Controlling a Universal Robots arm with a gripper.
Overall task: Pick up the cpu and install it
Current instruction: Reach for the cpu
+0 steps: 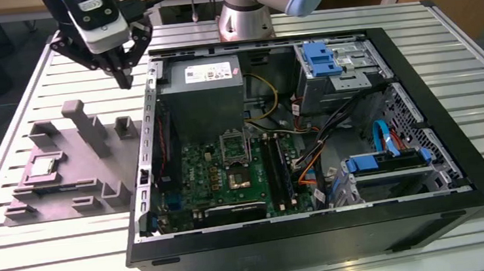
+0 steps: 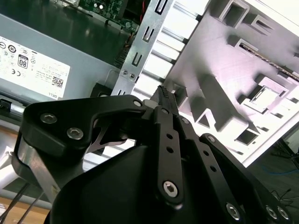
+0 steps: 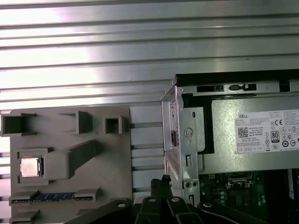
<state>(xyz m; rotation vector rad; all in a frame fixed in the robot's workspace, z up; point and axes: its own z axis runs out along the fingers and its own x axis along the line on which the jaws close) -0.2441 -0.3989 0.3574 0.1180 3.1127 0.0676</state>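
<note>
The cpu (image 1: 45,166) is a small silvery square lying flat in a pocket of the grey fixture plate (image 1: 79,179), at the exterior view's left of the open computer case (image 1: 454,156). It appears in both wrist views, cpu (image 3: 29,167) and cpu (image 2: 267,95), still in its pocket. My gripper (image 1: 123,79) hangs above the table just beyond the plate, by the case's corner. Its black fingers (image 2: 162,95) meet at the tips with nothing between them, so it is shut and well clear of the cpu. The gripper (image 3: 164,179) points down between the plate and the case wall.
Inside the case lie the green motherboard (image 1: 215,177) with its socket (image 1: 235,175), the grey power supply (image 1: 206,92), blue drive brackets (image 1: 321,59) and loose cables. Upright blocks (image 1: 88,126) rise from the fixture plate. The slatted metal table (image 1: 482,68) spreads all round.
</note>
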